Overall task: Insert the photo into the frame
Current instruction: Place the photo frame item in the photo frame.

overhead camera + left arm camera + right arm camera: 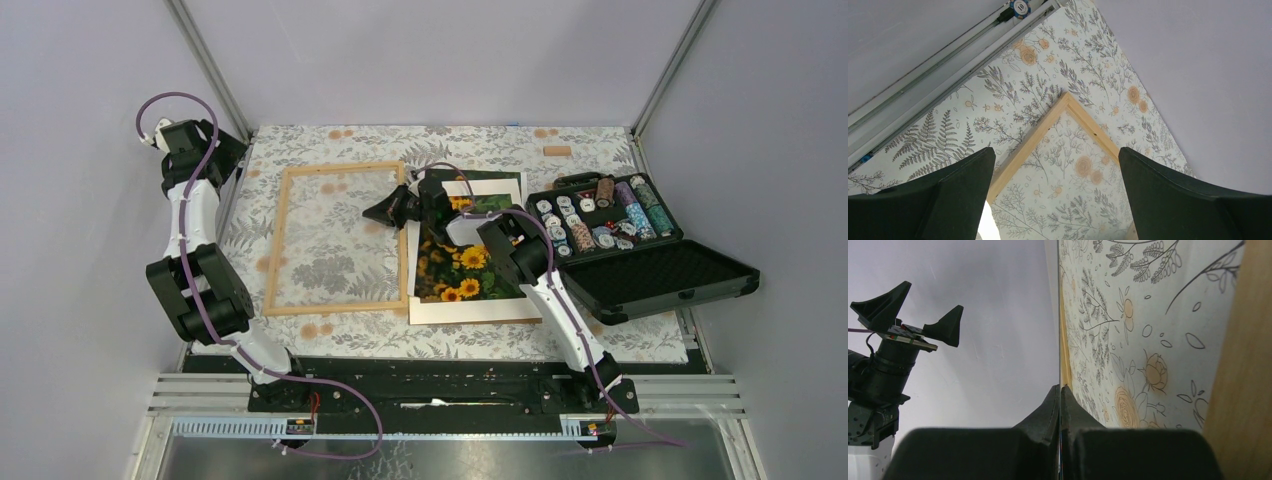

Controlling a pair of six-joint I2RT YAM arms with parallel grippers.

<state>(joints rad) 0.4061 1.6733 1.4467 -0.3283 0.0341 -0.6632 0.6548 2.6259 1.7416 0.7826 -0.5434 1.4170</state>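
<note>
The light wood frame (pixel 335 240) lies flat on the flowered cloth at centre-left. To its right, the sunflower photo (pixel 465 265) rests over a white mat (pixel 470 312), some of its upper part hidden by my right arm. My right gripper (pixel 375 211) points left over the frame's right rail. In the right wrist view the right gripper (pixel 1060 386) has its jaws pressed together, with a thin coloured sheet edge between them. My left gripper (pixel 165 135) hangs open above the table's far-left corner. The left wrist view shows the left gripper (pixel 1055 150) with a frame corner (pixel 1067 99) between its spread fingers.
An open black case (pixel 640 260) holding poker chips sits at the right. A small wooden block (pixel 557 151) lies near the far edge. Grey walls close in the table on three sides. A metal rail (pixel 948 70) runs along the cloth's left side.
</note>
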